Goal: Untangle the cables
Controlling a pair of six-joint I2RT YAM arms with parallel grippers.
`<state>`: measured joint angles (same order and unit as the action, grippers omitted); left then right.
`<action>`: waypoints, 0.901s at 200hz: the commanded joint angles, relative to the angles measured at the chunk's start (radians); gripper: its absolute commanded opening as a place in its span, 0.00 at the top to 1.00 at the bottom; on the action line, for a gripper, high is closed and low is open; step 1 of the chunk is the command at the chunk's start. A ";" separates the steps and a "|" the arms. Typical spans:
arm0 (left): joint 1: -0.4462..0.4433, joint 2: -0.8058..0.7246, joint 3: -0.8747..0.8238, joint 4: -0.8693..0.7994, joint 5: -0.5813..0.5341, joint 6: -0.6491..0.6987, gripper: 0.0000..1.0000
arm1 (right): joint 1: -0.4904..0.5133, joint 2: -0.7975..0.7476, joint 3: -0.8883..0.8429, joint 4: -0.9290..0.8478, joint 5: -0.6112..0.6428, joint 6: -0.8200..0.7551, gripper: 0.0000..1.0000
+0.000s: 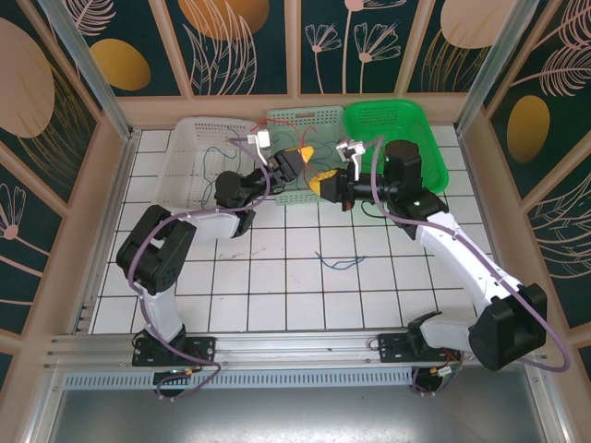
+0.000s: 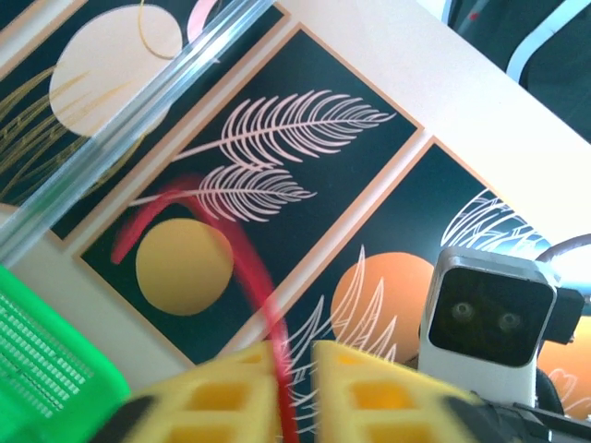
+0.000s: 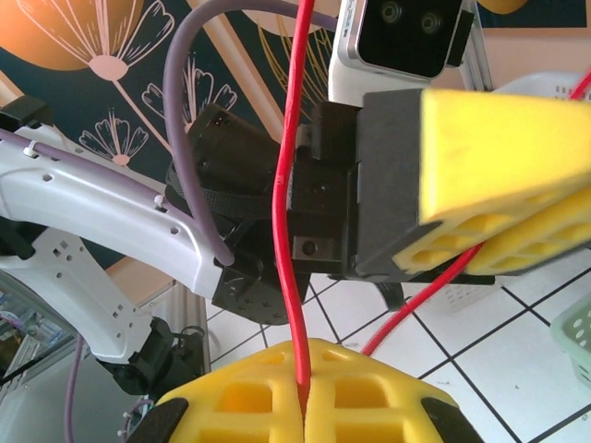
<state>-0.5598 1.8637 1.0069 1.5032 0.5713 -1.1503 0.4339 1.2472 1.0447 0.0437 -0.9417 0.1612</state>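
Red cable (image 2: 242,268) blurred in L wrist view, cut off btm edge.

Baskets: three standing – white basket (image 1: 185,138), pale green basket (image 1: 305,117), bright green basket (image 1: 399,115) | Grippers: two showing – left gripper (image 1: 305,150), right gripper (image 1: 317,185) | Cables: one red cable (image 3: 289,185) and one blue cable (image 1: 337,262) on the tiles showing; more cables (image 1: 211,164) in and by the baskets lying too fine for counting.

A desk (image 1: 277,295) of white tiles with dark grid lines sits inside pale wood-framed walls (image 1: 245,46) whose dark teal panels carry cream leaves, flowers and orange and beige discs, with aluminium posts (image 1: 88,65) at the back corners and a metal rail (image 1: 295,346) along the near edge, all evenly lit.
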 commanded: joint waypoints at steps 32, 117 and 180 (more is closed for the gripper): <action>0.007 -0.052 -0.120 0.129 -0.082 0.068 1.00 | -0.063 -0.075 -0.078 0.191 0.149 0.137 1.00; -0.103 -0.079 -0.272 0.327 -0.340 0.189 1.00 | -0.118 -0.057 -0.324 0.805 0.501 0.674 1.00; -0.165 -0.143 -0.348 0.328 -0.516 0.297 0.99 | -0.151 -0.073 -0.497 1.019 0.731 1.017 1.00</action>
<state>-0.7311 1.7569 0.6964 1.5822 0.1677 -0.9230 0.3325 1.1938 0.5797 0.8417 -0.4145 0.9886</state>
